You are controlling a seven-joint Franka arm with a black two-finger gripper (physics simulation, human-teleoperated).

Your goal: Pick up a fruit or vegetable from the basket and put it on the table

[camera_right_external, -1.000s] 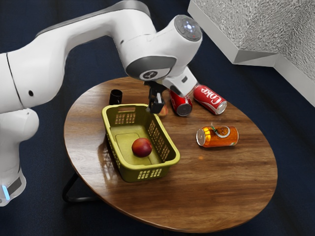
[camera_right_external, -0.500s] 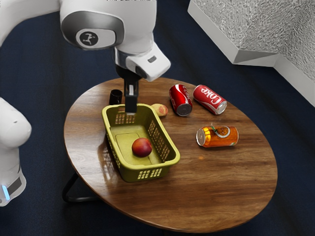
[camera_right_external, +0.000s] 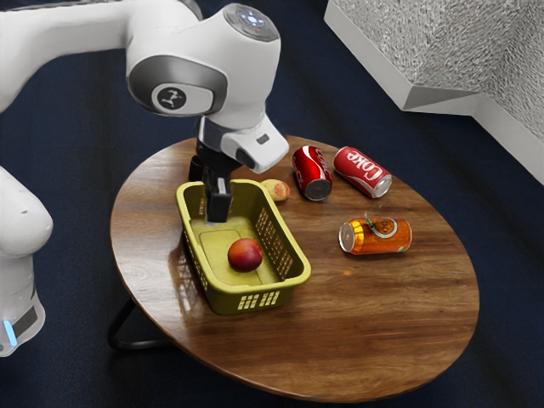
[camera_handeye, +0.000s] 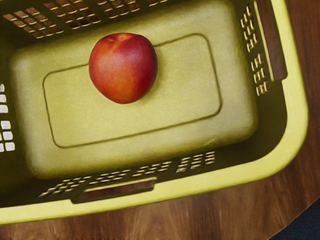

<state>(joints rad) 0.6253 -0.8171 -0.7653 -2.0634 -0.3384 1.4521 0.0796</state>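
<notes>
in the exterior view, a red fruit [camera_right_external: 245, 255] is lying in the green basket [camera_right_external: 223, 300]; from it, an orange can [camera_right_external: 376, 236] is lying at three o'clock, the gripper [camera_right_external: 218, 212] is hanging at eleven, jaw spread i cannot tell, and a peach [camera_right_external: 276, 189] is sitting at one.

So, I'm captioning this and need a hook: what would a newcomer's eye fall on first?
Probably the red fruit, alone on the floor of the yellow-green basket. Next, the big white arm reaching over it, then the orange can on its side on the round table.
</notes>
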